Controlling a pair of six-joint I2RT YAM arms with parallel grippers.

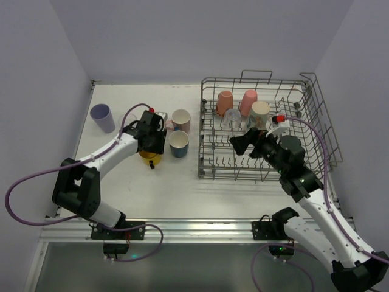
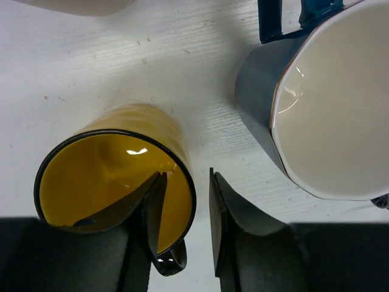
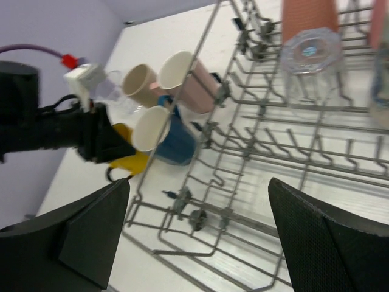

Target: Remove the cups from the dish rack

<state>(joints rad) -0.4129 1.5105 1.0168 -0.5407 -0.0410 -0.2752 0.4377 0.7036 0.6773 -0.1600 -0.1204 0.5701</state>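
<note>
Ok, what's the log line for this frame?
left hand: open, astride yellow mug rim, mug on table | right hand: open, empty, above dish rack | salmon cup: in rack

The rack [image 1: 270,173] is filling the right half of the table [image 1: 182,194]. In its upper-left corner, two cups are standing side by side, the left cup [image 1: 225,99] and the right cup [image 1: 248,99]. A third cup [image 1: 261,111] is sitting just right of them, and a tumbler [image 1: 231,120] just before the left cup. Left of the rack, the far mug [image 1: 181,118] is sitting behind the near mug [image 1: 179,144]. A low mug [image 1: 150,159] is standing to the near mug's lower left. A lone cup [image 1: 102,117] is standing well apart at the frame's left.
</note>
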